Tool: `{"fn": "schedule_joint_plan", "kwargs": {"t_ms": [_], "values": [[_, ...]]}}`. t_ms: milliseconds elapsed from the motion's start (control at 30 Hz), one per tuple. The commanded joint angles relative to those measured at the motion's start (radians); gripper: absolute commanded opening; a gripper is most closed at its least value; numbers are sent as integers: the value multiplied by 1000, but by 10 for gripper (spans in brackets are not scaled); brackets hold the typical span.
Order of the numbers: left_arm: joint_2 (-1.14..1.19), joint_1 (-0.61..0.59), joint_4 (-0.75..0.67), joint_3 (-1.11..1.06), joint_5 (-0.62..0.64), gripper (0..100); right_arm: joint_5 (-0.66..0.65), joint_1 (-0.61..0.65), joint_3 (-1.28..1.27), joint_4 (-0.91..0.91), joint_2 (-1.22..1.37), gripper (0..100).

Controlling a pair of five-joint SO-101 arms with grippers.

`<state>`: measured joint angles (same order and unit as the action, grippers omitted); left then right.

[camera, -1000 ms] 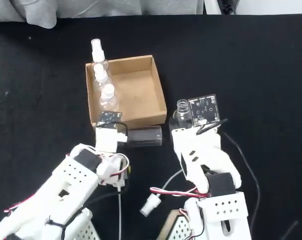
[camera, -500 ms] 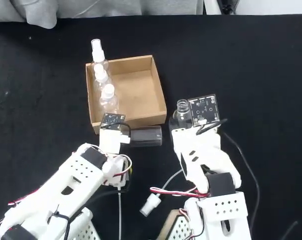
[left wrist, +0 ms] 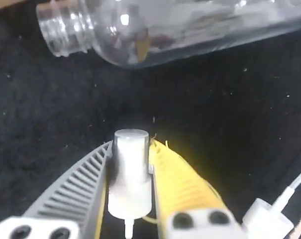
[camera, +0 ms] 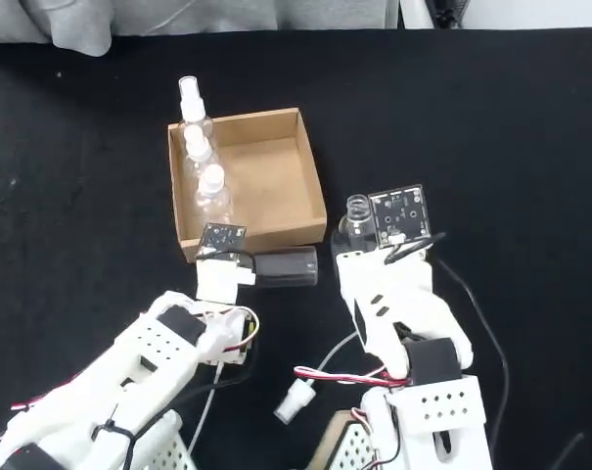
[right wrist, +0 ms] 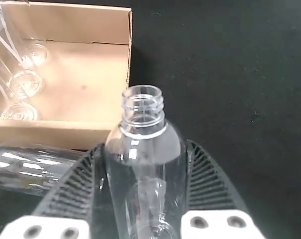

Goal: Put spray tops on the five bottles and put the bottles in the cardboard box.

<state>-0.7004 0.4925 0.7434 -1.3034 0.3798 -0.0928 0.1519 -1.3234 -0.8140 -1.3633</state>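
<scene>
- Just now the left arm barely shifts in the high view as its gripper closes, while the right arm keeps still
- This looks like the approach to cap bottle four: three capped bottles (camera: 200,157) stand along the box's left wall, and a lying bottle (camera: 284,266) waits uncapped on the worktop just below it
- The left end effector (left wrist: 132,145) is closed narrowly round a spray top (left wrist: 130,174)
- The right end effector (right wrist: 144,149) is partly open, gripping an upright open bottle (right wrist: 143,169), right of the box
</scene>
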Motion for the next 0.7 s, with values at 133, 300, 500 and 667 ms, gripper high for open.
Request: {"fn": "schedule_joint_plan", "kwargs": {"t_ms": [133,300,500,667], "values": [[0,-5,-21,8,11,28,-3,-31,12,32,-22,88],[-2,-5,92,74,11,28,-3,-31,12,32,-22,88],[-2,-7,163,119,9,28,-3,-31,12,32,-22,88],[-49,-108,164,124,9,28,-5,-31,12,32,-22,88]]}}
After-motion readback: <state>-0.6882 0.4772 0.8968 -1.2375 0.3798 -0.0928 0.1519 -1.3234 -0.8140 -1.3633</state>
